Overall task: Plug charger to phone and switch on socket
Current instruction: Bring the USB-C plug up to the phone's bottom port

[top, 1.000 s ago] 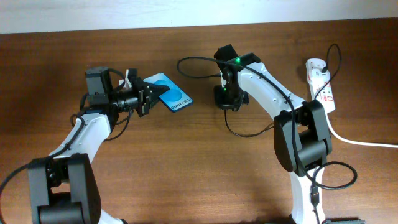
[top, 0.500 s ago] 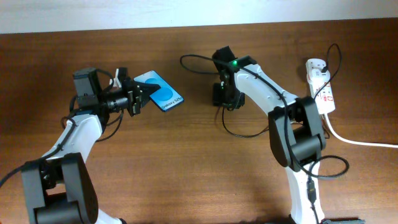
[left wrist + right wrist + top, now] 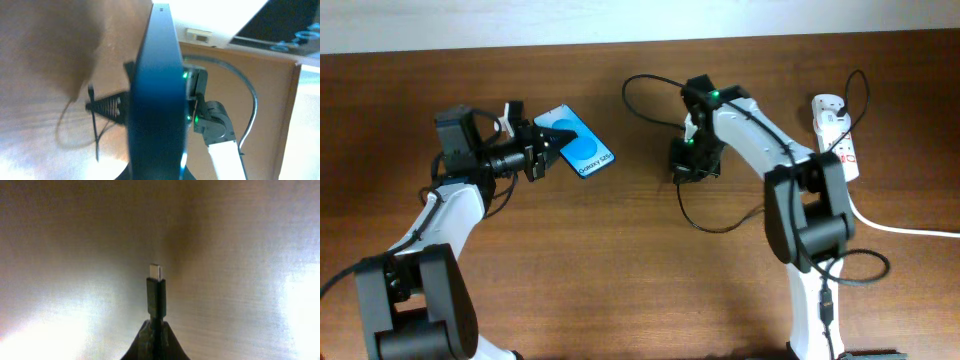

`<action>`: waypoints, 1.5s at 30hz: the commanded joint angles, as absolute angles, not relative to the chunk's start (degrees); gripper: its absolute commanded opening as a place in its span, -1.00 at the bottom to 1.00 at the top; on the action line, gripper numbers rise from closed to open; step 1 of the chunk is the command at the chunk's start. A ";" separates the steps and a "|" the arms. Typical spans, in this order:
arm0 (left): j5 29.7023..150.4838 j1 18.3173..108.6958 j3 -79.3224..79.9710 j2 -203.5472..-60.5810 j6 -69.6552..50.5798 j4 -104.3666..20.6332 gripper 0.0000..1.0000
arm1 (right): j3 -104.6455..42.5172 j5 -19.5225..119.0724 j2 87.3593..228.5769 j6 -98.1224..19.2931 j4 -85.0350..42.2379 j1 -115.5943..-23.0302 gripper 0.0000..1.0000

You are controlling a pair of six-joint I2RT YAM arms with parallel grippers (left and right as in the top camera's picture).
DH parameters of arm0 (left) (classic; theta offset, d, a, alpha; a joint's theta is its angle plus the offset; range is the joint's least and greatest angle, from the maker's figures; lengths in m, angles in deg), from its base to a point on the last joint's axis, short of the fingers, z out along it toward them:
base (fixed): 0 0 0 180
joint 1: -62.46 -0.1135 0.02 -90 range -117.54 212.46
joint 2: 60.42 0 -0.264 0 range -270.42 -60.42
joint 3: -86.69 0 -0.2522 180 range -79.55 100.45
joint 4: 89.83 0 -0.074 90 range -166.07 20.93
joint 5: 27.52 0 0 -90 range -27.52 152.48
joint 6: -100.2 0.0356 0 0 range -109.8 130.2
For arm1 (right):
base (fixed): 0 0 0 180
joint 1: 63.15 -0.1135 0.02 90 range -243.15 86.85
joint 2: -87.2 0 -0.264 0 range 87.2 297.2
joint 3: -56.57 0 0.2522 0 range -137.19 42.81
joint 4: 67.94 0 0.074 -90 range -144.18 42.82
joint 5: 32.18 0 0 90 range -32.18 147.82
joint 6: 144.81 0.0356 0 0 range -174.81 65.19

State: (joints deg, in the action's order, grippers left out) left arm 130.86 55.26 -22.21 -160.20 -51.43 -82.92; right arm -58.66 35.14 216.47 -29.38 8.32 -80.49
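The phone (image 3: 581, 146), black-rimmed with a bright blue screen, is held off the table at the left by my left gripper (image 3: 542, 148), which is shut on its left end. In the left wrist view the phone (image 3: 157, 95) shows edge-on. My right gripper (image 3: 684, 160) is shut on the charger's connector (image 3: 155, 296), whose metal tip points out over the wood. The thin black charger cable (image 3: 650, 84) loops behind the right arm. The white socket (image 3: 836, 135) with red markings lies at the far right.
The socket's thick white cord (image 3: 900, 228) runs off to the right edge. A black cable loop (image 3: 720, 222) lies in front of the right arm. The wooden table (image 3: 620, 270) ends at a pale wall at the back.
My right gripper with the connector has barely moved overall. My left gripper has kept the phone lifted, almost still, after drawing it left and back earlier.
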 commanded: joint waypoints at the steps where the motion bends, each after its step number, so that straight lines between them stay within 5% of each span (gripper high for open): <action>1: 136.71 55.17 -20.81 -159.86 -53.96 -98.40 -1.00 | -58.75 25.50 201.63 -39.98 20.38 -79.16 -0.92; 4: 137.04 55.32 -20.61 -159.86 -59.78 -107.51 -1.00 | -58.75 12.69 190.41 -49.73 27.70 -79.14 -0.92; 9: 138.20 59.45 -20.05 -159.86 -62.60 -113.02 -1.00 | -52.95 11.91 171.79 -55.92 28.25 -79.14 -0.91; 11: 138.77 61.81 -18.52 -159.86 -62.73 -114.05 -1.00 | -31.56 7.36 162.79 -48.35 7.40 -79.14 -0.92; 13: 140.08 63.23 -17.18 -159.86 -65.70 -116.21 -1.00 | -14.27 0.41 161.72 -29.64 -28.21 -80.10 -0.92; 17: 143.93 63.32 -17.18 -159.86 -64.63 -119.78 -1.00 | -13.13 7.30 163.75 -27.90 -40.34 -86.90 -0.92; 37: 143.73 65.59 -17.20 -159.86 -58.88 -119.91 -1.00 | -14.27 19.08 163.73 -29.05 -37.63 -92.82 -0.92; 45: 142.20 65.40 -17.20 -160.93 -50.09 -108.54 -1.00 | -16.47 19.06 163.53 -32.03 -32.08 -93.93 -0.92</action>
State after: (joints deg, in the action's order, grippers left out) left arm 142.40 65.35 -18.25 -160.77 -52.13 -107.89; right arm -14.73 19.58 163.75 -31.22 -31.88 -93.43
